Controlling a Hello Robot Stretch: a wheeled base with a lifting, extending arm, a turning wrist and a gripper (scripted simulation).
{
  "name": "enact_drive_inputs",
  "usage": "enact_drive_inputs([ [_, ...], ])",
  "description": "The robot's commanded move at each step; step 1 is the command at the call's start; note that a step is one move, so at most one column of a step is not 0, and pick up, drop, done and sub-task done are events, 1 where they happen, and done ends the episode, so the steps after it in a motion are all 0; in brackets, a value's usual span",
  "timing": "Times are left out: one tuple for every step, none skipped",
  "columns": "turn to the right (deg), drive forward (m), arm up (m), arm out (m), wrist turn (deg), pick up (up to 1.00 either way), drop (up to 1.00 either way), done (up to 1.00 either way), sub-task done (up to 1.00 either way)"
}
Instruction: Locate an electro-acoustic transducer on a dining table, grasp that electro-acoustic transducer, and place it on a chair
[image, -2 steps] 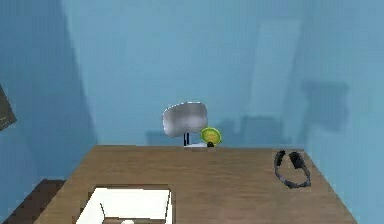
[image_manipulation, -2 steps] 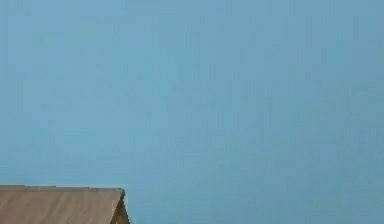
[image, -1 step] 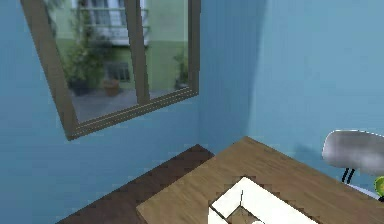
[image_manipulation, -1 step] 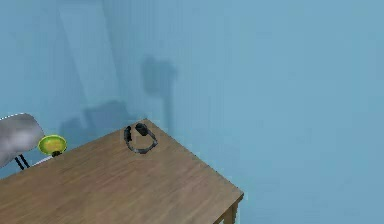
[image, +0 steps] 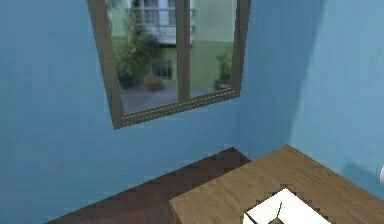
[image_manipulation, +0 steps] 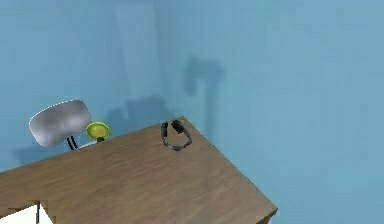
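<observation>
At the pincer, state: cannot be told from the views supplied. Outward from there, the wooden table (image_manipulation: 150, 185) runs across the arm side view. The likely electro-acoustic transducer, a small dark looped object (image_manipulation: 177, 135), lies at about 1 o'clock from the tabletop's middle, near the far edge and close to the blue wall (image_manipulation: 280, 70). From that object, a green round item (image_manipulation: 98, 131) sits at 9 o'clock, well apart. A grey chair (image_manipulation: 57, 122) stands beyond it, also at 9 o'clock, by the table's edge. Handling judgement: the object appears small and light, with a rigid dark shell. Its outline suggests a thin loop joined to a thicker body, though the detail is too fine to confirm. Treat it as hard, somewhat slippery and moderately fragile. Recommended hold: across the thicker body, not on the thin loop, which may flex or slide. It lies low on the table, so a low approach is called for. At 5 o'clock in the forward view, a white box (image: 285, 210) rests on the table, below the window (image: 170, 55).
</observation>
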Motion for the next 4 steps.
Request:
enact_drive_inputs([
  [0.0,0.00,0.50,0.00,0.0,0.00,0.00,0.00,0.00],
  [0.0,0.00,0.32,0.00,0.0,0.00,0.00,0.00,0.00],
  [0.0,0.00,0.00,0.50,0.0,0.00,0.00,0.00,0.00],
  [0.0,0.00,0.00,0.00,45.0,0.00,0.00,0.00,0.00],
])
